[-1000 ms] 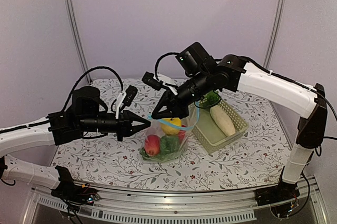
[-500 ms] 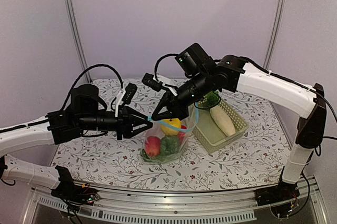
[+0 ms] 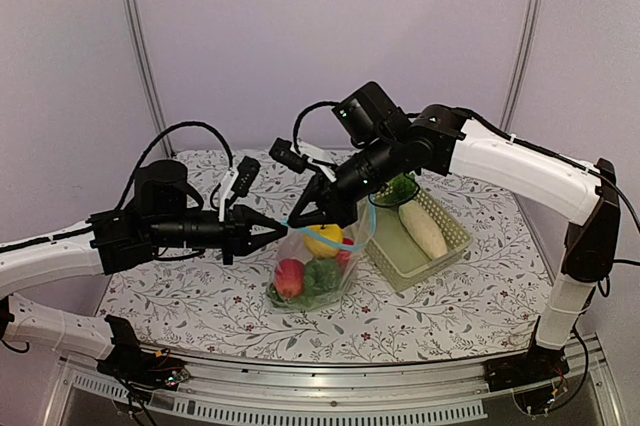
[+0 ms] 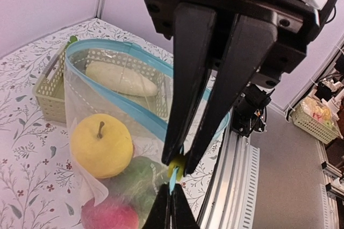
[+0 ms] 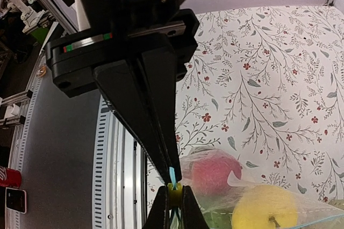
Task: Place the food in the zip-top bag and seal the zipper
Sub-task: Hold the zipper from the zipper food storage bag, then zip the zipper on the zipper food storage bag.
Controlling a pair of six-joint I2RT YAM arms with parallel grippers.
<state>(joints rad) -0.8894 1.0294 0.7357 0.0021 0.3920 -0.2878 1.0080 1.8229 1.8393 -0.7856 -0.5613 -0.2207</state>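
Zip-top bag (image 3: pixel 300 251) stands open on the flowered tabletop (image 3: pixel 450 296), holding a yellow apple (image 3: pixel 325 239), a red piece (image 3: pixel 289 276) and greens (image 3: pixel 322 274). Left gripper (image 3: pixel 283 230) and right gripper (image 3: pixel 298 220) meet at one end of the light-blue zipper (image 4: pixel 129 102), both sets of jaws pressed together on the strip. White radish (image 3: pixel 422 229) lies in the green basket (image 3: pixel 455 236) just beside the bag.

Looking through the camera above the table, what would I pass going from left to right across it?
Left gripper → red fruit → yellow apple → white radish.
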